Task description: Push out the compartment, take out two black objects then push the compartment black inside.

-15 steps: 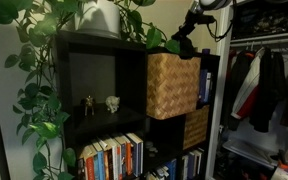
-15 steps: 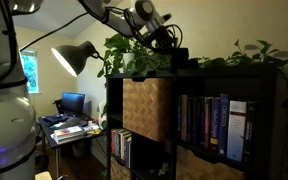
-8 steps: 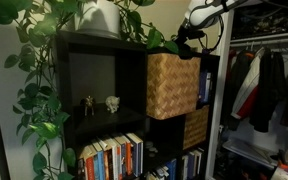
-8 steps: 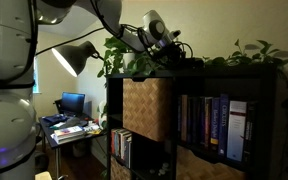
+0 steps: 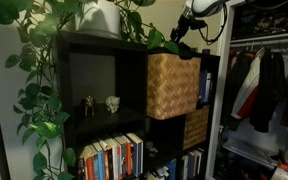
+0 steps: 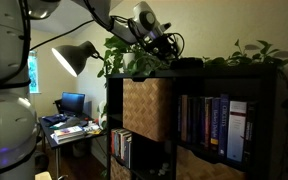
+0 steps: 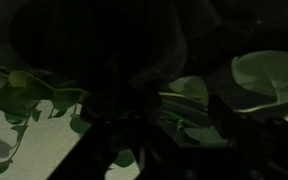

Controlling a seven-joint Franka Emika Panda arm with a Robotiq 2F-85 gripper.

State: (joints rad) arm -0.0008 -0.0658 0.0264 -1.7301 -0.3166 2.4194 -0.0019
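Shifting slightly since a second ago, the claw [image 5: 182, 32] is hovering over the shelf [image 5: 61, 100], above the wicker bin [image 5: 172, 85] sitting in its cell. In an exterior view it is hanging beside a dark thing [image 6: 189, 63] on top. The wrist view is showing only dim leaves [image 7: 259, 70], so I cannot tell its spread. Emptying seems underway, and pushing the bin in is probably still waiting.

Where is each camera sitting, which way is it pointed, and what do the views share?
Exterior view: faces the black shelf unit front-on; only the end effector shows, above the wicker bin.
Exterior view: off the shelf's corner, beside the robot; the arm reaches across to the shelf top.
Wrist view: close over plant leaves; too dark to make out the end effector.
Shared: both exterior views show the wicker bin and the end effector.
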